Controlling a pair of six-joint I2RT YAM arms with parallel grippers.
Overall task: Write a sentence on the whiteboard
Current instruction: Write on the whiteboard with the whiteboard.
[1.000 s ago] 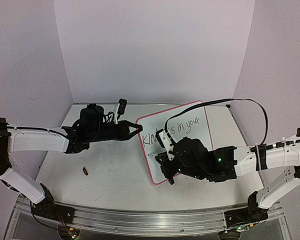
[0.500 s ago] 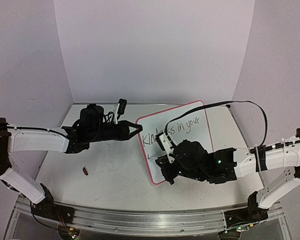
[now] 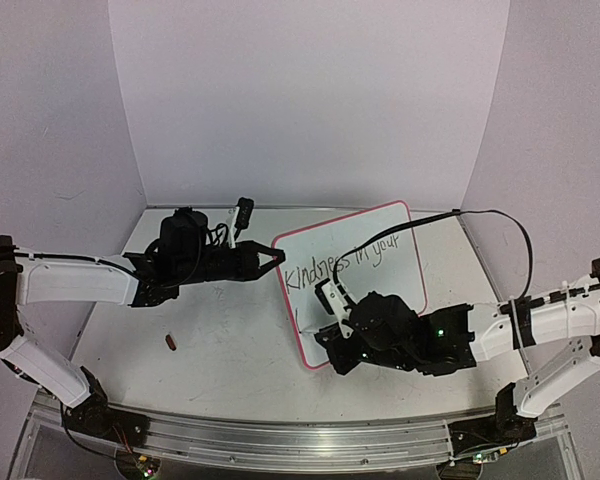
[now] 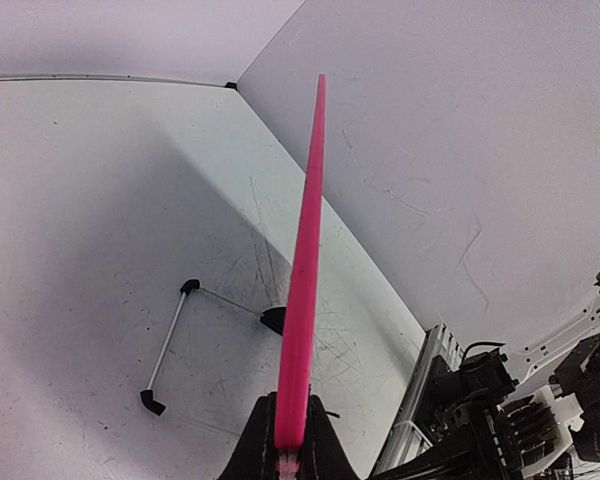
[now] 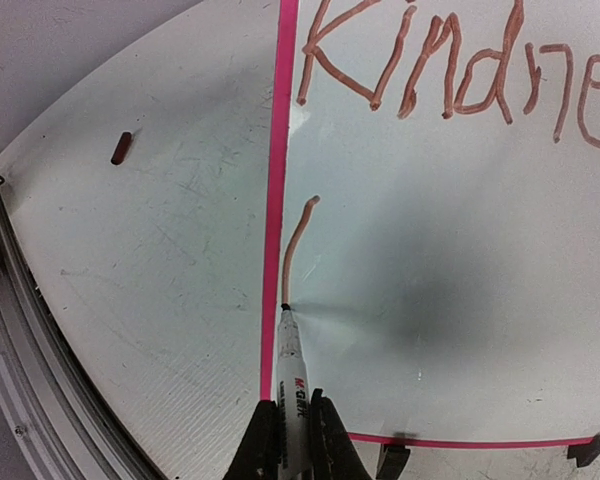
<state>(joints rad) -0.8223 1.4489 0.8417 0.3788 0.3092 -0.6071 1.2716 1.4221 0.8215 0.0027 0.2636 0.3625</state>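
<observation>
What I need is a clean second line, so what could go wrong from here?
1. The marker tip rests right beside the pink rim of the whiteboard, at the foot of the lone stroke; a leftward slip could ink the rim or the table.
2. The left gripper clamps just one edge of the board, so pressure from the right gripper might pivot it and skew the line.

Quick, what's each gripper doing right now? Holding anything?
Left gripper: shut on the pink edge of the whiteboard.
Right gripper: shut on the marker, tip on the board.
</observation>
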